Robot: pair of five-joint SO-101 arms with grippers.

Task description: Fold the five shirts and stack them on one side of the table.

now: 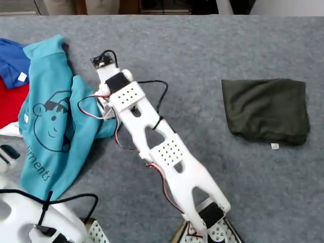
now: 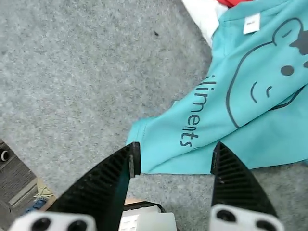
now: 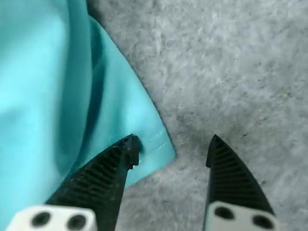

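A teal shirt (image 1: pixel 50 121) with a bear drawing lies crumpled at the table's left, over a blue shirt (image 1: pixel 12 61), a red shirt (image 1: pixel 10 104) and a white shirt (image 1: pixel 7 130). A dark green shirt (image 1: pixel 266 109) lies folded at the right. My right gripper (image 3: pixel 173 144) is open just above a hem corner of the teal shirt (image 3: pixel 57 86), one finger over the cloth and the other over bare table. My left gripper (image 2: pixel 175 151) hangs open above the printed lower edge of the teal shirt (image 2: pixel 250 110), holding nothing.
The grey felt table (image 1: pixel 202 55) is bare between the two shirt groups. The right arm (image 1: pixel 162 147) stretches diagonally from the front edge to the teal shirt, trailing loose cables. The left arm's base (image 1: pixel 30 223) sits at the front left corner.
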